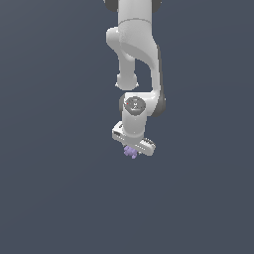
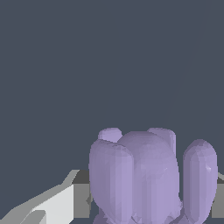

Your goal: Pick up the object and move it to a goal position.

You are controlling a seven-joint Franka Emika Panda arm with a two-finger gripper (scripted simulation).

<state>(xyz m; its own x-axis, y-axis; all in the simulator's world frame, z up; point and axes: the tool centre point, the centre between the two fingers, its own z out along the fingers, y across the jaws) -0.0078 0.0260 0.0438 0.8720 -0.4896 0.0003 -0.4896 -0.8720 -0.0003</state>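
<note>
The object (image 1: 130,152) is a tiny pale purple lumpy blob with small knobs. It sits right under the white hand of my arm, near the middle of the exterior view. My gripper (image 1: 132,150) is around it, and its fingers are hidden behind the hand and the blob there. In the wrist view the object (image 2: 148,175) fills the space between the jaws. The grey pads (image 2: 81,199) press against its two sides. The gripper (image 2: 151,203) is shut on the object.
The white arm (image 1: 136,49) comes down from the top of the exterior view. All around is one plain dark grey-blue surface with no other object, edge or marker in sight.
</note>
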